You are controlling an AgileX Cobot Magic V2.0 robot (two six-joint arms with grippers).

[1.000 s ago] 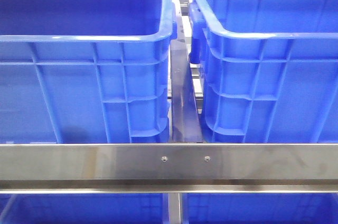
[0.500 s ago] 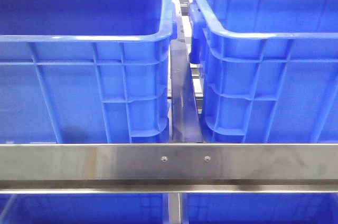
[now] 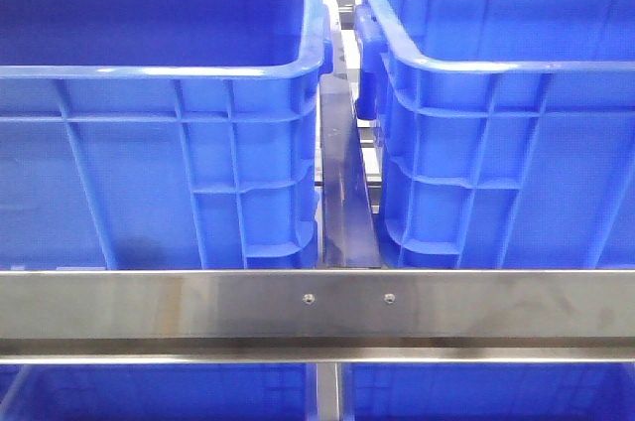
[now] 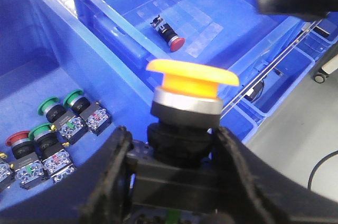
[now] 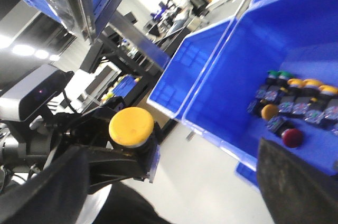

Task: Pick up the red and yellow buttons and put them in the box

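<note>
While no brand name or legible writing is showing on any surface, small red and green marks are appearing on the contact blocks of the loose buttons in the left wrist view. Two tall blue bins are standing side by side in the front view, the left bin (image 3: pixel 159 113) and the right bin (image 3: pixel 506 113), behind a steel rail (image 3: pixel 317 307) that is carrying two screws; neither arm is appearing there. In the left wrist view, the left gripper (image 4: pixel 169 176) is clamping the black body of one yellow button (image 4: pixel 191 76), whose long axis is running away from the gripper with the mushroom cap pointing away from the fingers (image 4: pixel 108 166). Relative to that yellow button, three green-capped buttons (image 4: pixel 50 109) and one red-capped button (image 4: pixel 18 140) are lying in the bin to its left, and one single red button (image 4: pixel 168 35) is lying on its side on the floor of the box (image 4: pixel 222 49) beyond it. In the right wrist view, the same yellow button (image 5: pixel 131 125) is showing cap-on, and a row of assorted buttons (image 5: pixel 296 102) is lying in a blue bin beside a loose red button (image 5: pixel 292 137). The right gripper (image 5: pixel 174 182) is standing wide apart, holding nothing.
</note>
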